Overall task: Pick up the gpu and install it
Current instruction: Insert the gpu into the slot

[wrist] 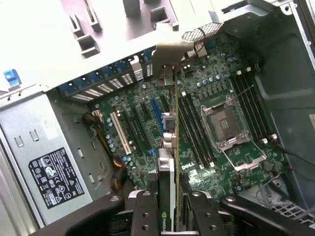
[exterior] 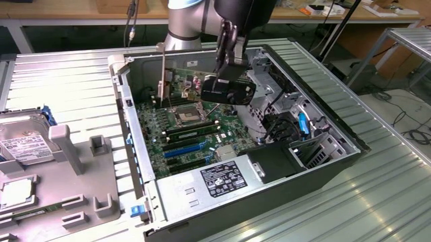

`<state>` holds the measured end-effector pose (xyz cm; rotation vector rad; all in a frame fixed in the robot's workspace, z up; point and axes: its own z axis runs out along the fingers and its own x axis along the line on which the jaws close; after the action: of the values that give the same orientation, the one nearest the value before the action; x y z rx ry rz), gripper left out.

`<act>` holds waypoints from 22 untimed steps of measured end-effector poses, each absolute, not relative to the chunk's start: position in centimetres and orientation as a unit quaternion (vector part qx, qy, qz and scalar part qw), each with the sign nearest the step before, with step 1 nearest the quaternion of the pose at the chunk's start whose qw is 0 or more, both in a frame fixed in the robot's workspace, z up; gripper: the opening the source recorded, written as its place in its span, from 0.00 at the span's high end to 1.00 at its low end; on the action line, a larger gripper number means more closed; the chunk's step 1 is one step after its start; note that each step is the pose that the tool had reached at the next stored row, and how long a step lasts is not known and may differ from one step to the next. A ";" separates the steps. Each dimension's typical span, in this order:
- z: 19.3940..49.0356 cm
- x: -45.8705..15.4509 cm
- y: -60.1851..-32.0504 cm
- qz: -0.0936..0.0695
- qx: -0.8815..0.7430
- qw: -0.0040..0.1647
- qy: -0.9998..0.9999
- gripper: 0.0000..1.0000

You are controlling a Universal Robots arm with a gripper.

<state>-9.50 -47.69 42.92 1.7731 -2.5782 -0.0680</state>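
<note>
The gpu [exterior: 227, 92] hangs edge-down over the motherboard [exterior: 202, 143] inside the open computer case, with its silvery bracket [exterior: 161, 75] toward the case's rear wall. My gripper [exterior: 226, 68] is shut on its upper edge. In the wrist view the gpu [wrist: 175, 142] appears edge-on between my fingers [wrist: 143, 211], running away from my gripper [wrist: 170, 209] to the bracket [wrist: 170, 51]. It hovers above the expansion slots, close to the blue slot [wrist: 156, 115], and I cannot tell whether it touches one.
The case walls [exterior: 135, 136] surround the board. Inside are a power supply [exterior: 225, 176], memory sticks [exterior: 192, 132], an open CPU socket [exterior: 187, 117] and a drive cage [exterior: 269, 85]. A grey fixture [exterior: 74, 166] at the exterior view's left holds a hard drive [exterior: 23, 146].
</note>
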 end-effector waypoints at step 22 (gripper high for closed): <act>42.7 -9.3 -47.7 -0.019 0.680 0.006 -0.733 0.73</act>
<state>-9.34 -47.68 42.68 2.1267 -2.2942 -0.0608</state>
